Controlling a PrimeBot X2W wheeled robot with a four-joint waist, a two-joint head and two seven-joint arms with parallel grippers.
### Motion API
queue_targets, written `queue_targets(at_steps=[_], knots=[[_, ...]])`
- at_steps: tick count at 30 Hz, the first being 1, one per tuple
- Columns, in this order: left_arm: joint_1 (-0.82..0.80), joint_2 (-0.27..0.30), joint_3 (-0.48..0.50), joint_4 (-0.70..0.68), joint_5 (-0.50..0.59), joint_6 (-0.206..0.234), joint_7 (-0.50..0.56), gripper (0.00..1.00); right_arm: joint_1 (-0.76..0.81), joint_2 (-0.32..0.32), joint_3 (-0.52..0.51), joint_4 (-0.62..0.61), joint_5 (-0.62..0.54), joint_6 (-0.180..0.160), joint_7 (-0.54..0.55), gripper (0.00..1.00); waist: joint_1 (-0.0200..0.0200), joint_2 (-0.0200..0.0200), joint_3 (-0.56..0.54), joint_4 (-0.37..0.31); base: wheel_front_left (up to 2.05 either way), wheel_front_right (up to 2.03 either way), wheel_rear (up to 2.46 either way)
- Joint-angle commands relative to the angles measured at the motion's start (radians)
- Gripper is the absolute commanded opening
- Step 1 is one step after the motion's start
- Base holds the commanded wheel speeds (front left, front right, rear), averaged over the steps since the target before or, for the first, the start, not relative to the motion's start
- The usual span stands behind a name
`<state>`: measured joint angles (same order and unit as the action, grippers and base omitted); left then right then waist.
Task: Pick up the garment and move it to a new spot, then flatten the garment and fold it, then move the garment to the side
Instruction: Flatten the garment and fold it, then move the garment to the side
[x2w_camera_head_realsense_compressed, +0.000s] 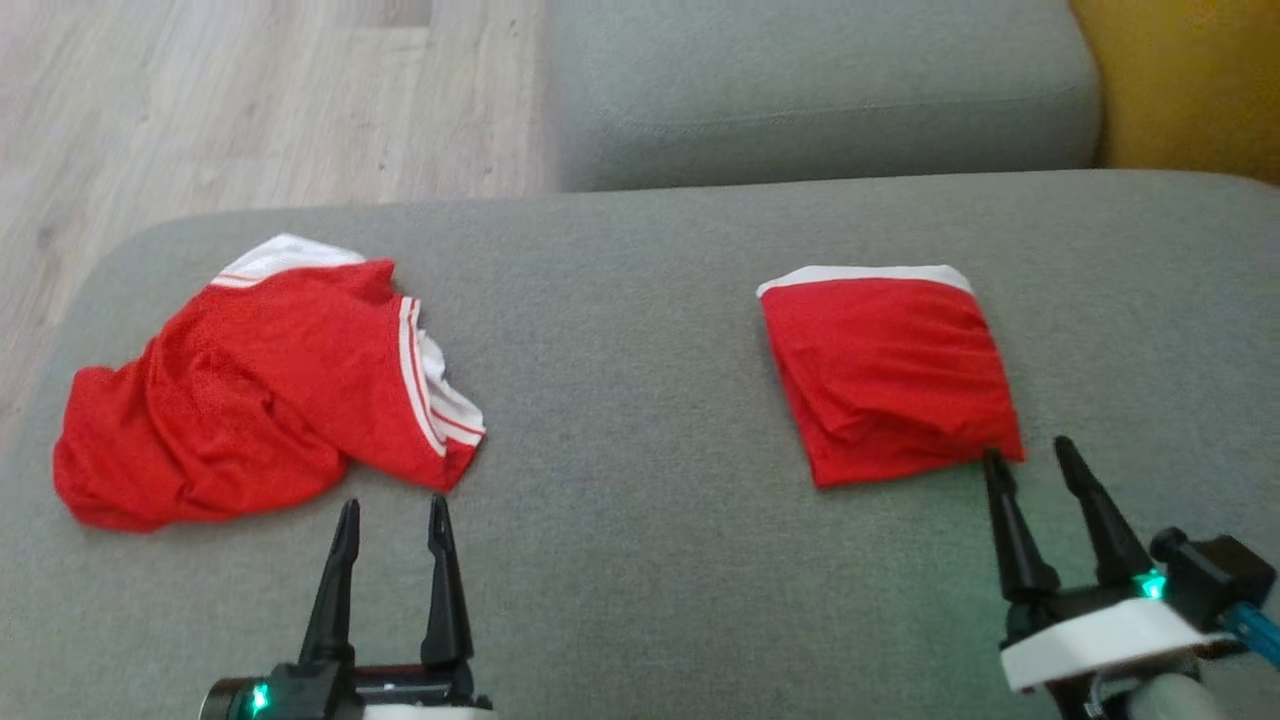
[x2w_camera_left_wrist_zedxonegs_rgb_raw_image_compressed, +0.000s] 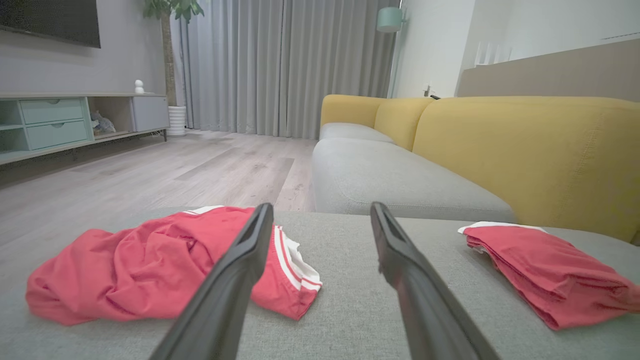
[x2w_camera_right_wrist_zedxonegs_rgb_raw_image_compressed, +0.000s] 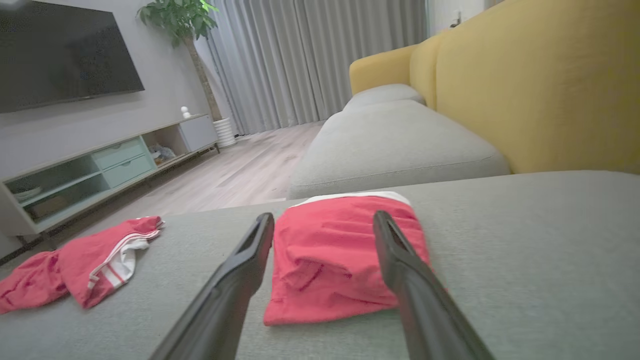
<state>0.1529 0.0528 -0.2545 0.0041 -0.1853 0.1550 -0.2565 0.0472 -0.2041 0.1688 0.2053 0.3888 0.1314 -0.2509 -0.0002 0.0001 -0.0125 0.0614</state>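
Two red garments lie on the grey cushion (x2w_camera_head_realsense_compressed: 640, 580) in the head view: a crumpled garment (x2w_camera_head_realsense_compressed: 240, 400) in the left half of the frame and a folded garment (x2w_camera_head_realsense_compressed: 890, 380) in the right half, well apart. My left hand (x2w_camera_head_realsense_compressed: 393, 503), at the lower left, is released and empty, its fingertips just below the striped hem (x2w_camera_head_realsense_compressed: 415, 370) of the crumpled garment. My right hand (x2w_camera_head_realsense_compressed: 1027, 450), at the lower right, is also released and empty. One of its fingertips is right at the lower right corner of the folded garment, and I cannot tell if it touches the cloth.

I judge that the folded garment is finished and the crumpled one is what I must pick up. First risk: if the right hand closes or slides sideways where it is, it may catch that corner and pull the fold open. Second risk: the crumpled garment lies near the left end of the cushion, with the floor (x2w_camera_head_realsense_compressed: 200, 110) beyond, so a pull toward the left of the frame could drag it over the edge. The cloth is bunched in layers, so a shallow grip may lift only the top one.

The crumpled garment's long axis runs from lower left to upper right of the frame, its white waistband (x2w_camera_head_realsense_compressed: 285, 255) toward the top. The folded garment's long axis runs nearly top to bottom, white edge at the top.
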Motion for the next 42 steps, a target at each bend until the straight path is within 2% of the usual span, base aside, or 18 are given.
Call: queue_targets(at_steps=[1,11,32,42], knots=[[-0.020,-0.003,0.038,-0.028,0.006,0.001,-0.005,1.00,-0.017,-0.015,0.006,-0.030,-0.014,-0.001,-0.011,1.00,0.0002,-0.0001,-0.008,-0.010,0.00,0.00,0.00],[-0.005,-0.003,0.051,-0.007,0.015,-0.013,-0.005,1.00,0.010,0.017,-0.029,-0.017,-0.056,-0.001,-0.011,1.00,0.0002,-0.0001,-0.007,-0.026,0.00,0.00,0.00],[-0.001,-0.003,0.052,-0.002,0.029,-0.016,-0.005,1.00,0.007,0.020,-0.024,-0.003,-0.073,-0.001,-0.011,1.00,0.0002,-0.0001,0.005,-0.036,0.00,0.00,0.00],[-0.031,-0.003,0.042,-0.021,0.044,-0.025,-0.005,1.00,-0.077,0.007,-0.028,0.020,-0.057,-0.001,-0.011,1.00,0.0002,-0.0001,0.089,-0.042,0.00,0.00,0.00]])
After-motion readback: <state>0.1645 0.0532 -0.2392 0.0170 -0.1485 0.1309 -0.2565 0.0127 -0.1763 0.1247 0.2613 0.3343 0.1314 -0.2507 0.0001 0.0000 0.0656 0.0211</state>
